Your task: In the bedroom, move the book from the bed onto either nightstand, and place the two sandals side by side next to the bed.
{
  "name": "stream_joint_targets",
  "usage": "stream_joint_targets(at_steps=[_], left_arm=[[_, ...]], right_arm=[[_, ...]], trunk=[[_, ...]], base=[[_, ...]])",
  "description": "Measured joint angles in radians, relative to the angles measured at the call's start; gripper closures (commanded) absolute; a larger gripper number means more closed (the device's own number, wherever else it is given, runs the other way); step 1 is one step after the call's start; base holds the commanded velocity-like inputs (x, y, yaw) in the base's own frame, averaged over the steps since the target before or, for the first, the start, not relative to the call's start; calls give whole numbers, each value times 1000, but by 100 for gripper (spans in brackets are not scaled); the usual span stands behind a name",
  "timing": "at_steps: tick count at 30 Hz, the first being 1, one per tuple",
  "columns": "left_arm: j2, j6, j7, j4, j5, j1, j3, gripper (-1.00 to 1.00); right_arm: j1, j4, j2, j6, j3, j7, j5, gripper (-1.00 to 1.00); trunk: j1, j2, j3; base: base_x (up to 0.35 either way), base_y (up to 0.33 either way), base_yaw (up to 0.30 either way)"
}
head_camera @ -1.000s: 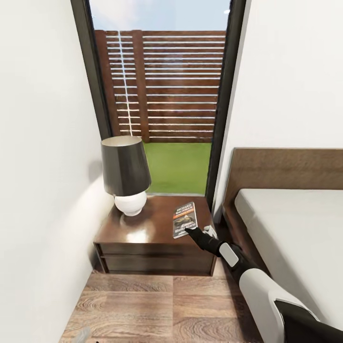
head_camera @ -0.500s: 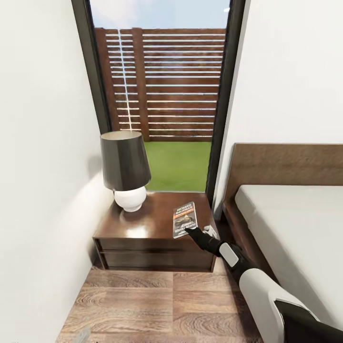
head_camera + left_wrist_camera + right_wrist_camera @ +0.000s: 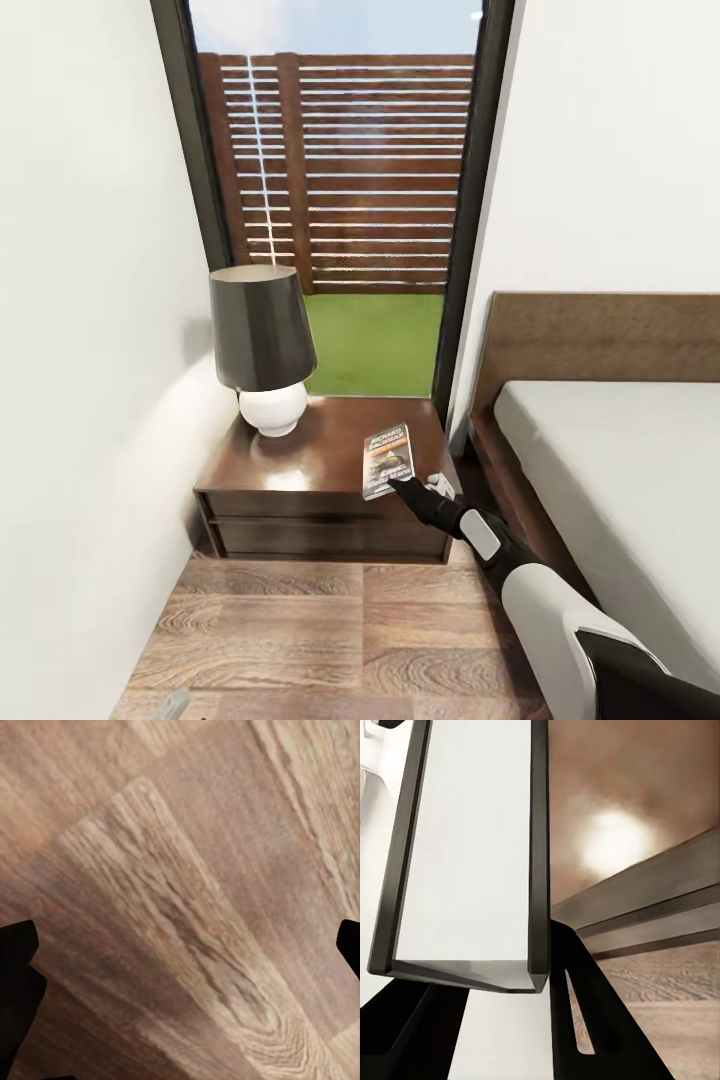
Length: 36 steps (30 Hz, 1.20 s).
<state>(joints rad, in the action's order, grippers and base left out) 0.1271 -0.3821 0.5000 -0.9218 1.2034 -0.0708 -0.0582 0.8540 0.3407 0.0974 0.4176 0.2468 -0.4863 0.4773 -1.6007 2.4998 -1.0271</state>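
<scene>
Nothing on the dark brown two-drawer nightstand has shifted; only the view dipped, the held book moving with it. Right pincer grips the thin dark paperback book at the nightstand's bed-side front corner; releasing carelessly could tip it off. Left pincer gapes wide.

Slatted fence, grass outside.

the dark brown wooden nightstand top lies open between the white-based, grey-shaded lamp and the thin dark paperback. white wall hems its left; the dark-framed bed crowds its right.
</scene>
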Motion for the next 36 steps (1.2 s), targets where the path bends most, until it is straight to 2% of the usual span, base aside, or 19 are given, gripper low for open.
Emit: stream_joint_targets(at_steps=[4,10,15,32,36], left_arm=[[-1,-1,-1,0,-2,0,-6,-100],[-1,-3,-3,-1,-51,1,-28,-100],[-1,-3,-3,-1,-66,0,-32,-100],[-5,-3,-3,-6,-71,1,-38,-100],[-10,-2,-2,-4,-48,-1,1,-100]], right_arm=[[0,0,-1,0,0,0,0,100],[0,0,-1,0,0,-1,1,100],[0,0,-1,0,0,-1,0,100],[0,0,0,-1,0,-1,-2,100],[0,0,0,-1,0,0,-2,100]], trunk=[[0,0,0],[0,0,0],[1,0,0],[0,0,0],[0,0,-4]], base=[[11,0,0],[190,0,0],[302,0,0],[306,0,0],[70,0,0]])
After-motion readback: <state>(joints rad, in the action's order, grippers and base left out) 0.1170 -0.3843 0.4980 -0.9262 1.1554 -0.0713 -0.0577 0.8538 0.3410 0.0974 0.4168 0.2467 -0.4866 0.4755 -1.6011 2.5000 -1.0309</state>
